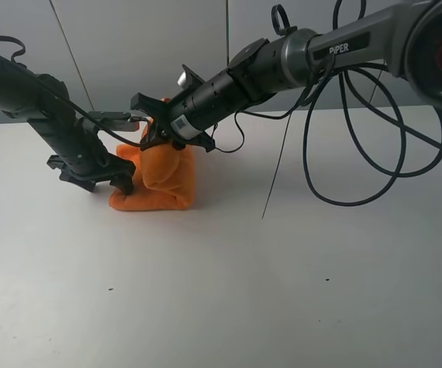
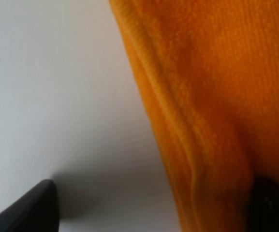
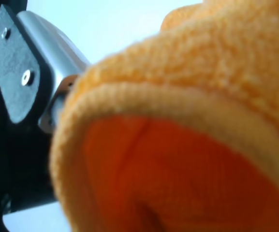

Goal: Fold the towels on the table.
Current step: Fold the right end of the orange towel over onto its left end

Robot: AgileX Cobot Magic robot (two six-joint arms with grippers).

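Observation:
The orange towel (image 1: 167, 180) stands bunched on the white table (image 1: 243, 291), left of centre, with its top pulled up. My right gripper (image 1: 153, 132) reaches across from the right and is shut on the towel's raised top edge. In the right wrist view a folded loop of the towel (image 3: 187, 145) fills the picture and hides the fingers. My left gripper (image 1: 125, 184) is low at the towel's lower left corner. In the left wrist view its dark fingers (image 2: 33, 210) stand wide apart, with the towel's hemmed edge (image 2: 216, 96) between them.
Black cables (image 1: 343, 153) hang in loops from the right arm above the table's far right, and a thin one (image 1: 274, 184) drops to the tabletop. A black and silver part of the left arm (image 3: 18, 82) sits close to the right wrist camera. A grey wall stands behind.

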